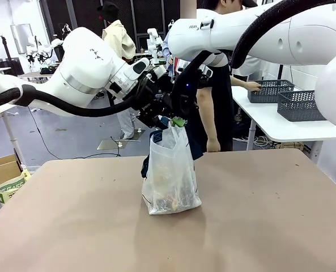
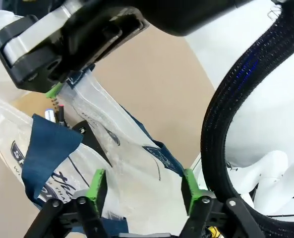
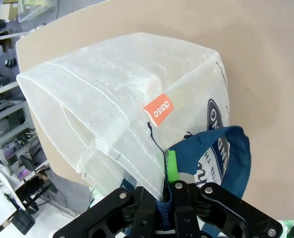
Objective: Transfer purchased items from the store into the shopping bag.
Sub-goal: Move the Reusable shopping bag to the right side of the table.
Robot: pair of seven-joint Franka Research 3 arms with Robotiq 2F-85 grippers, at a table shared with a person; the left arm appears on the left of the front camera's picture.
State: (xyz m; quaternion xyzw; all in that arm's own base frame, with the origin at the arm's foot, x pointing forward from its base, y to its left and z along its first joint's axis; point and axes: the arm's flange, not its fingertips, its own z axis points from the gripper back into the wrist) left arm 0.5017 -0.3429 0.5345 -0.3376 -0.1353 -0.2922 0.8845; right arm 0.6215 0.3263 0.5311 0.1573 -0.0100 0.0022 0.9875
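Both jaws of the right gripper [image 3: 165, 172] are pinching the navy strap [image 3: 238, 148] of the shopping bag [image 1: 170, 175]; the left gripper [image 2: 143, 181] is gaping wide at the bag's top.

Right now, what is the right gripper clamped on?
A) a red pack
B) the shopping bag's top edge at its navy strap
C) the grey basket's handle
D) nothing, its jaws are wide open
B: in the right wrist view the right gripper is shut on the shopping bag at its top edge, with the navy strap pinched between the fingers.
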